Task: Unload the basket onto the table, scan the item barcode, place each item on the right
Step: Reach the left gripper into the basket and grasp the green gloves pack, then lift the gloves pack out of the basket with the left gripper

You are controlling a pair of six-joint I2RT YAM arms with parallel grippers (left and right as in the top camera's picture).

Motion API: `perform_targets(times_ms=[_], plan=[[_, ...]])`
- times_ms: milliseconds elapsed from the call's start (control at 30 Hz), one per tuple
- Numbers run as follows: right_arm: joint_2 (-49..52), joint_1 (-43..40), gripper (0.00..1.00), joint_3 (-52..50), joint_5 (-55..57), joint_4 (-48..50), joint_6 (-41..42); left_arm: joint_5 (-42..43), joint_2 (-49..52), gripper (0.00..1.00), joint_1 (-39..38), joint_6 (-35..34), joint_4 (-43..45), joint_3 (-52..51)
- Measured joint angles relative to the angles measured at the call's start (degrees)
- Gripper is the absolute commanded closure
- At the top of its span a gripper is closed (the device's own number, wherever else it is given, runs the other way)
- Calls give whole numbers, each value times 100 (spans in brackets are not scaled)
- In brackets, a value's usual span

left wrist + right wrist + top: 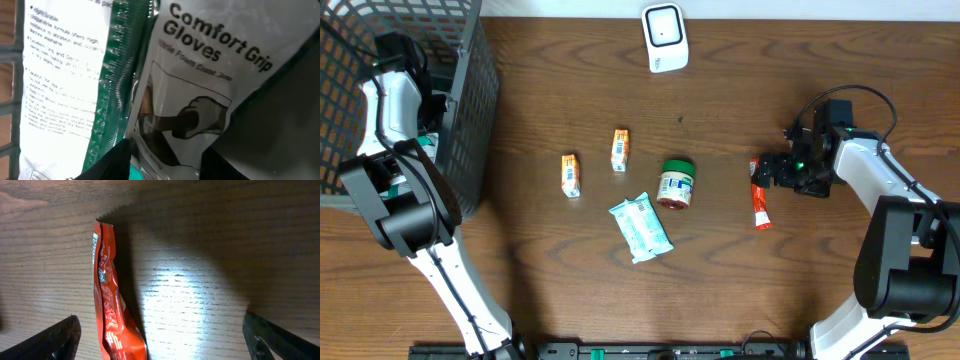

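Black mesh basket [470, 110] on your left holds your left gripper [167, 167], its dark fingers either side of a white-and-green Comfort Grip Gloves packet [200, 75]; you cannot tell whether the jaws are pinching it. Your right gripper [167, 337] hangs spread wide over a red sachet [107, 305] lying flat on the wooden table [550, 80], gripping nothing. A white scanner [665, 38] stands at the far edge.

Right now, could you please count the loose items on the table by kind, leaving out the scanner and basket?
Small orange boxes: 2
Green-lidded jar: 1
Pale blue packet: 1
Red sachet: 1
Total: 5
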Motion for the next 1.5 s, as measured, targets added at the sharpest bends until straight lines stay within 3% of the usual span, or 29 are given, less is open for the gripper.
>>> perform_targets(times_ms=[67,367,400,467,500,900,1300,1500], plan=[[0,0,1,0,0,-2,0,-61,0,41,9,-59,11,0],[0,0,1,0,0,0,0,-83,0,43,46,-254,20,0],[0,0,1,0,0,0,0,-87,0,48,50,-304,20,0],[0,0,1,0,0,0,0,-87,0,85,72,-483,20,0],[0,0,1,0,0,0,0,-85,4,93,85,-527,15,-2],[0,0,1,0,0,0,0,-37,-345,93,199,-1060,-4,-131],[0,0,1,0,0,-2,0,190,-3971,93,236,-2210,-24,-138],[0,0,1,0,0,0,0,868,-5198,93,258,-2433,-184,-127]])
